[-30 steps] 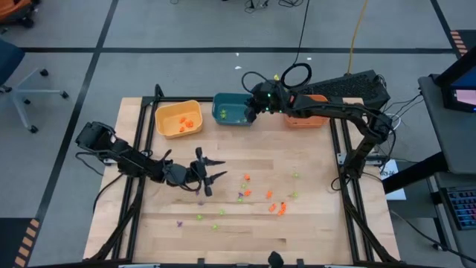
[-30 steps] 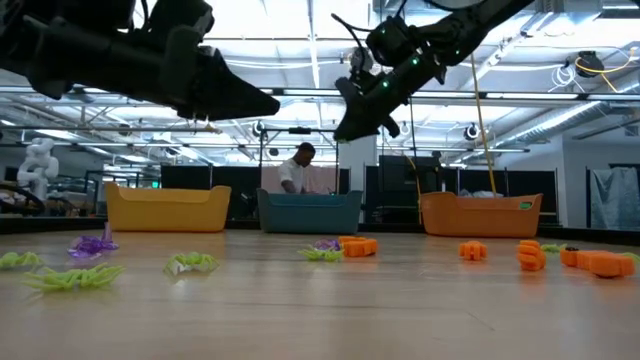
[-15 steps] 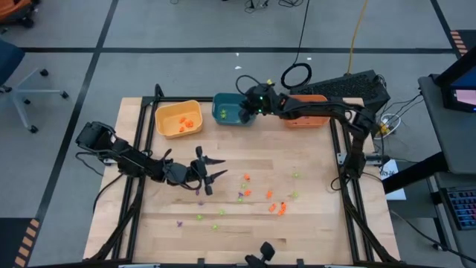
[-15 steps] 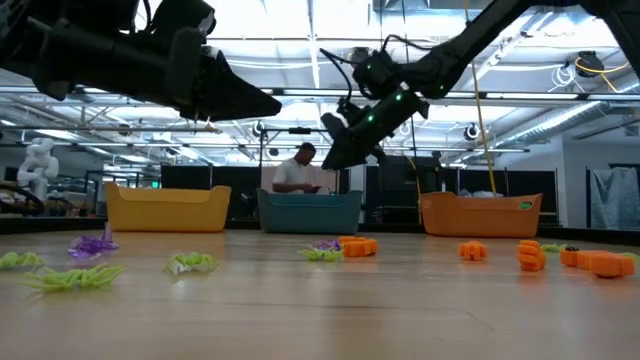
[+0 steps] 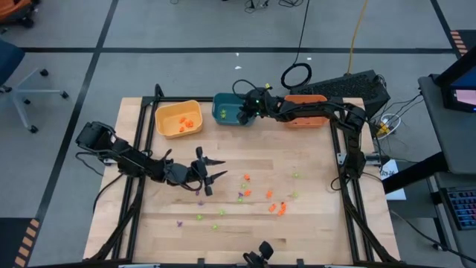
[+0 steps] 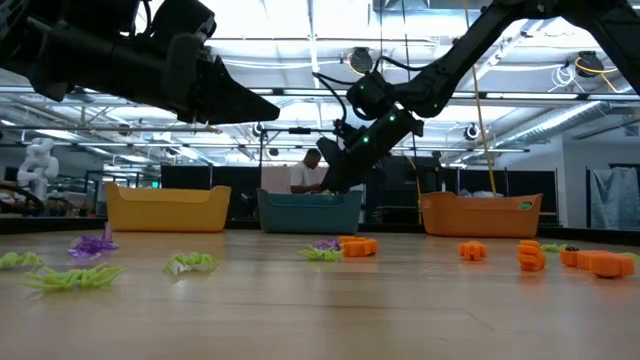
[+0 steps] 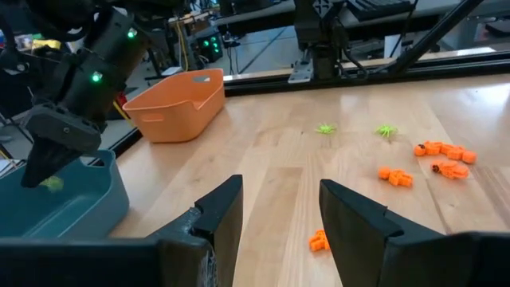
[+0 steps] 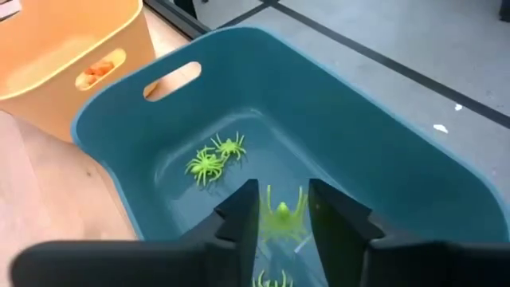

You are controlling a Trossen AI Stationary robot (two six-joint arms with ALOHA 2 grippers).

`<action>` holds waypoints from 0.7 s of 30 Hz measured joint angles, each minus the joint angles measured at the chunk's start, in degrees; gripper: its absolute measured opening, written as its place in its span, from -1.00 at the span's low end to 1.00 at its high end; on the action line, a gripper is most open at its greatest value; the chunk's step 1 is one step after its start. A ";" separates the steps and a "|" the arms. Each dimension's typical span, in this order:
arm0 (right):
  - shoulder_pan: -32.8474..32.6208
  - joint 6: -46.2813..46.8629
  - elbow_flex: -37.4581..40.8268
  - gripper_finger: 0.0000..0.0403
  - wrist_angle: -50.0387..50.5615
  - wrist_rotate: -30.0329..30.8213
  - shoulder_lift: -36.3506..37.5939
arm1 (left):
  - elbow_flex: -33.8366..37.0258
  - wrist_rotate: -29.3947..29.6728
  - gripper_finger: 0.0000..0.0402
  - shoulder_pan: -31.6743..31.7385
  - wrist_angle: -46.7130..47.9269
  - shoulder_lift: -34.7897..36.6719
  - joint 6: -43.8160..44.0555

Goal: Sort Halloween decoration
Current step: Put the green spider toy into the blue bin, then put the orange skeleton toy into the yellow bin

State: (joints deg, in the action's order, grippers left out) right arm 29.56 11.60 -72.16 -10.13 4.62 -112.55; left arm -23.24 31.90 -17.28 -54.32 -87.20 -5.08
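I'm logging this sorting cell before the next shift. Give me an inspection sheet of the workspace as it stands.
Surface: wooden table, sound.
Job's things: orange, green and purple trinkets scattered mid-table; green spiders lie in the teal bin; orange pieces in the yellow bin.
Clutter: nothing seen; orange bin stands at the back right.
Grippers: right claw over the teal bin, a green spider between its fingers; left claw open, above the table's left half, holding nothing.
Cables: loop on the floor behind the table.
Surroundings: a person beyond the bins.
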 joint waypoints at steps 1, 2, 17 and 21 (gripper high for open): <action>0.00 0.25 0.00 -0.46 0.14 -0.07 0.11 | 0.00 0.00 -0.17 0.02 0.04 0.00 0.00; 0.00 0.65 0.02 -0.42 0.46 -0.19 0.32 | 0.00 0.00 -0.17 0.00 0.02 0.00 0.00; -11.43 -1.91 0.54 -0.16 19.44 -0.68 15.77 | -0.10 1.13 -0.17 -2.98 13.17 7.69 3.42; -20.91 -2.02 3.84 -0.16 23.61 3.76 20.39 | -0.11 1.18 -0.17 -4.82 21.87 14.52 8.11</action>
State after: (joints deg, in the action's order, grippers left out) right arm 8.65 9.58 -68.32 13.48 8.38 -92.16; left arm -23.36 33.08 -22.10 -32.45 -72.68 3.03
